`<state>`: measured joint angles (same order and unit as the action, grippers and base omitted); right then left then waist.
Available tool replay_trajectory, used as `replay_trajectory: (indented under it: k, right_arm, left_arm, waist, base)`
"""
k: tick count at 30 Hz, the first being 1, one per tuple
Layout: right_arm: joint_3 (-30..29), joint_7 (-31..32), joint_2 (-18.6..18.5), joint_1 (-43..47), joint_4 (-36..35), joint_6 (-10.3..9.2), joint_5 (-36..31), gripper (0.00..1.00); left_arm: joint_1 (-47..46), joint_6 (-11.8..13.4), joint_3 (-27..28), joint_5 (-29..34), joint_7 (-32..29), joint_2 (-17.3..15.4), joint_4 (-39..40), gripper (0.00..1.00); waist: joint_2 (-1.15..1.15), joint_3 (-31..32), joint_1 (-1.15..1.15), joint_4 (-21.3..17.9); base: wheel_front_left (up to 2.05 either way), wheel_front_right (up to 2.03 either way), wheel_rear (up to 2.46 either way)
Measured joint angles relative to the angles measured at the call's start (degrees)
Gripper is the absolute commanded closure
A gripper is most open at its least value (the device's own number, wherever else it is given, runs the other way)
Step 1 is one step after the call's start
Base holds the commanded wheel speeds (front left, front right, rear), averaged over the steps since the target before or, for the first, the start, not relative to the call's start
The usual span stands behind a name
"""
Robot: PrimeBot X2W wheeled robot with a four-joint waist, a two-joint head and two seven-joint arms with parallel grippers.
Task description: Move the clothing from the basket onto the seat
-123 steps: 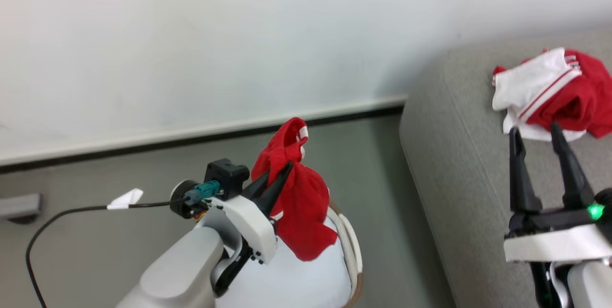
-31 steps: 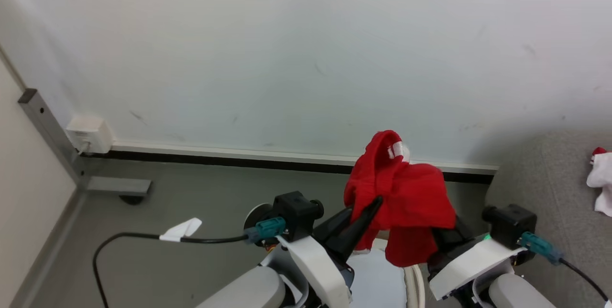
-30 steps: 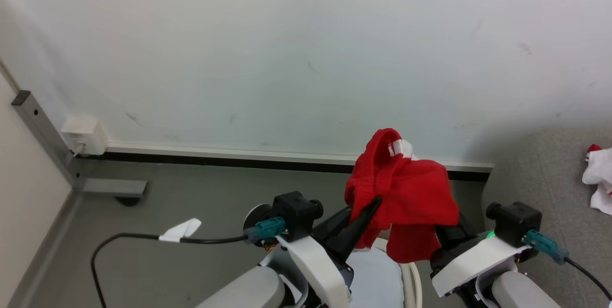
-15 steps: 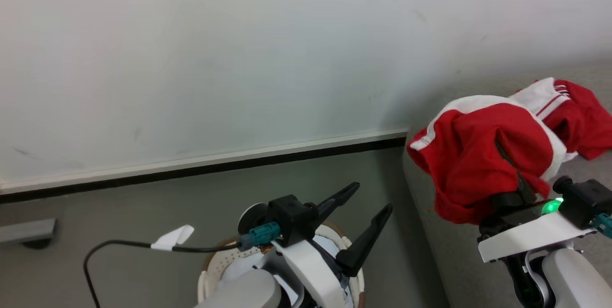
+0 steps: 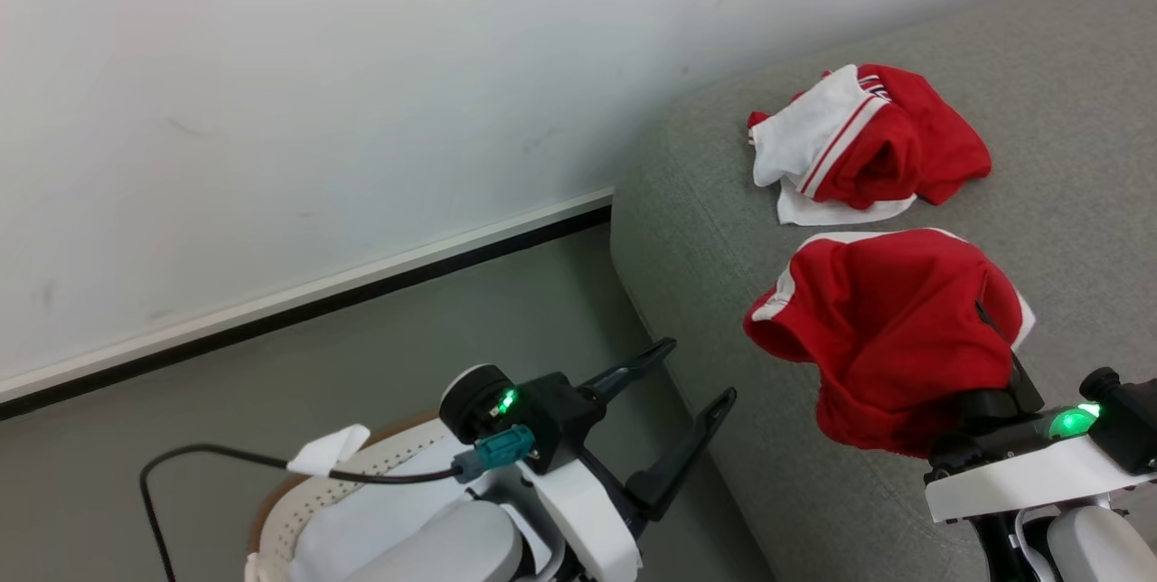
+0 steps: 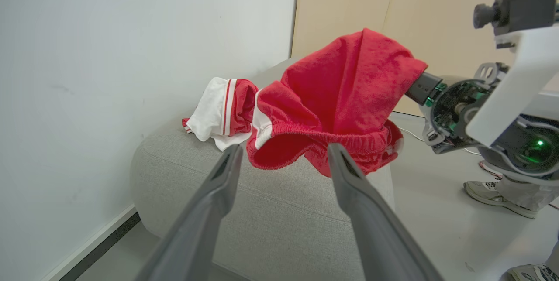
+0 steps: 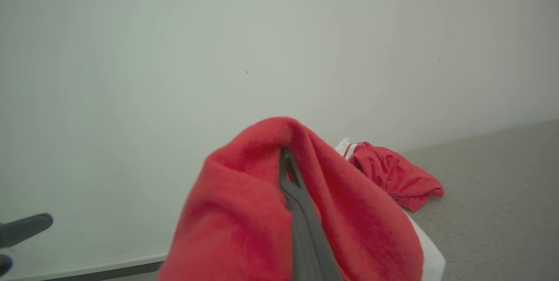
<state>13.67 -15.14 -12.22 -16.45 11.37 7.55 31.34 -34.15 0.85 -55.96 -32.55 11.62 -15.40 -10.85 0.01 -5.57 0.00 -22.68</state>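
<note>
In the head view, the left gripper (image 5: 698,371) is hovering with its two long dark fingers spread wide and nothing between them, above the oval cream-white perforated plastic basket (image 5: 398,451), whose brown rim is showing at the lower left. A pale cloth liner (image 5: 362,532) is lying inside the basket. The soft red garment with white trim (image 5: 886,329) is draping over the right gripper and hanging above the front part of the large grey fabric sofa (image 5: 1067,112). A second crumpled red-and-white garment (image 5: 859,148) is lying further back on the sofa, near the white wall (image 5: 316,94).

In the left wrist view, the spread fingers are framing the hanging red garment, its elastic hem drooping over the sofa's rounded end; whether it is touching the cushion I cannot tell. A person's shoe (image 6: 498,191) is resting on the floor beyond.

In the right wrist view, the right gripper (image 7: 286,163) is pinching the red garment, fingers pressed together with fabric folding over both sides.
</note>
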Motion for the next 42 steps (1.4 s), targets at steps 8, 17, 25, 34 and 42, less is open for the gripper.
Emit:
replay_trajectory:
  k: [8,17,25,34,42]
  right_arm:
    - [-1.55,0.0,1.12,1.31,-2.38,0.0,-0.6,1.0]
    - [-4.45,0.0,-1.05,-0.15,-3.58,0.0,-2.37,1.0]
    - [-13.47,0.0,-6.08,-5.22,-3.82,0.0,-2.88,1.0]
    - [-23.59,0.22,-12.57,-9.5,1.91,0.0,-0.66,1.0]
    - [-25.28,5.82,-18.68,-12.88,12.37,0.0,2.85,1.0]
  left_arm:
    - [-1.21,0.1,-0.4,0.8,0.13,-0.23,-0.55,0.0]
    - [-3.08,-0.35,-0.31,1.91,0.49,-1.56,1.07,0.0]
    - [-5.69,-0.64,0.22,2.85,-1.16,-4.54,4.17,0.0]
    - [-8.42,-0.29,2.31,3.35,-2.23,-8.82,7.9,0.0]
    - [-10.51,-0.21,3.55,3.75,-1.93,-9.44,9.09,0.0]
  waist:
    - [0.0,-2.8,0.0,-3.18]
    - [0.0,-6.7,0.0,-1.98]
    - [0.0,-12.95,0.01,0.96]
    - [0.0,-22.45,0.01,5.26]
    - [0.0,-29.03,0.01,9.75]
  base:
    - [0.0,0.0,0.0]
    - [0.0,0.0,0.0]
    - [0.0,0.0,0.0]
    - [0.0,0.0,0.0]
    - [0.0,0.0,0.0]
